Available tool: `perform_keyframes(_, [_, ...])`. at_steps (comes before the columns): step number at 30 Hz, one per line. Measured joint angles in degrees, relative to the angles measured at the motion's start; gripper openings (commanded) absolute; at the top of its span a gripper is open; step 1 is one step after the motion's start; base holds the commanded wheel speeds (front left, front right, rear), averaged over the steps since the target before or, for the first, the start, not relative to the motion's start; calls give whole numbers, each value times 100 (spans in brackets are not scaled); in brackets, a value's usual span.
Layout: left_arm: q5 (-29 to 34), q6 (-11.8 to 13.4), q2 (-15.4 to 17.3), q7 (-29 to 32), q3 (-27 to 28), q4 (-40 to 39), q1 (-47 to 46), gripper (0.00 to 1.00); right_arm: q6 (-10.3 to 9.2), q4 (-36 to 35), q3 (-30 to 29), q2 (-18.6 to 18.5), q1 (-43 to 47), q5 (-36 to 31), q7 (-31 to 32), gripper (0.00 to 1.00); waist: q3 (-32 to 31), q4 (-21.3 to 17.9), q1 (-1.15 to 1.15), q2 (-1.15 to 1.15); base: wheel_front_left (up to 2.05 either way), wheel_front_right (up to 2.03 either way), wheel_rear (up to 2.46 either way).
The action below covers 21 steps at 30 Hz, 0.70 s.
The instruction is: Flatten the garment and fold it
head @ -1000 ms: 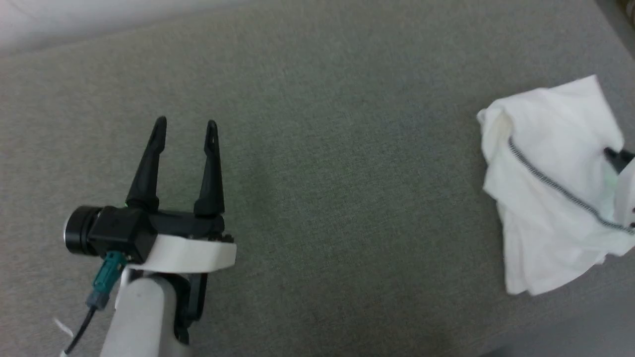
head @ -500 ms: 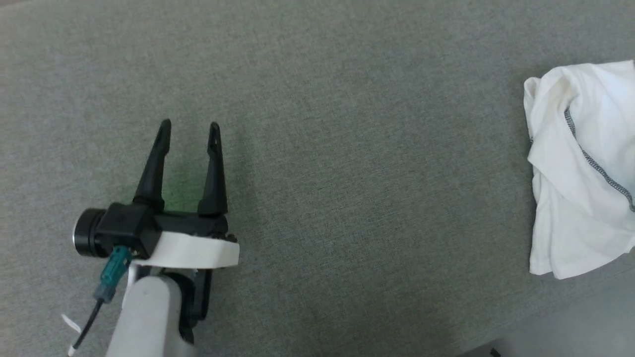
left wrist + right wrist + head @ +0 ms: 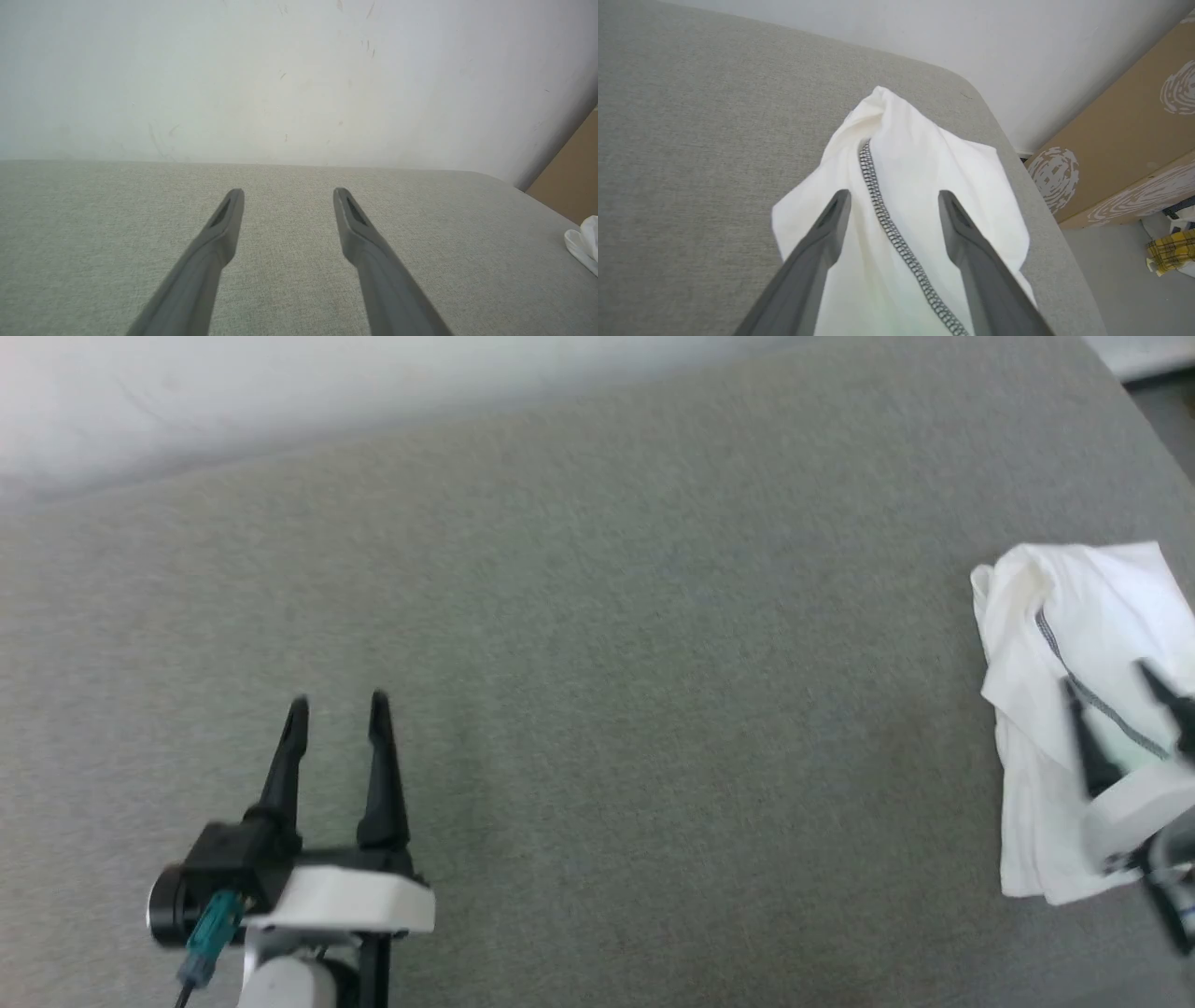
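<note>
The garment (image 3: 1046,607) is a white shirt with a dark stitched seam, lying loosely folded in a bundle near the right edge of the grey padded surface (image 3: 607,663). My right gripper (image 3: 1108,677) hovers open just above it. In the right wrist view the right gripper (image 3: 894,193) straddles the seam of the garment (image 3: 924,149), with no fabric pinched. My left gripper (image 3: 338,702) stands open and empty at the lower left, far from the shirt. In the left wrist view the left gripper (image 3: 287,191) points at the wall, and a bit of the garment (image 3: 584,238) shows at the right edge.
A white wall (image 3: 280,70) runs behind the surface. Past the rounded right corner stand brown cardboard boxes (image 3: 1125,130), with a yellow checked cloth (image 3: 1169,249) on the floor. Bare grey surface stretches between the two grippers.
My right gripper has opened and now stands over the garment, which lies loosely folded in a bundle. The head camera has shifted, so the whole picture has moved. My left arm has moved and turned a little.
</note>
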Motion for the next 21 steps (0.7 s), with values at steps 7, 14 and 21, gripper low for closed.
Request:
perform_keyframes(7, [-53,42,-18,-1,233,40,377,100,0,-1236,43,823,651,162,155,100,-477,403,0,0,0,0,0])
perform_keyframes(14, [-49,15,9,-1,456,145,593,100,0,-2385,152,1515,965,313,259,100,-821,781,1,0,0,0,0])
perform_keyframes(21, [7,-164,96,-1,506,288,826,100,0,-3162,-168,1880,1799,250,480,100,-1180,1003,1,0,0,0,0])
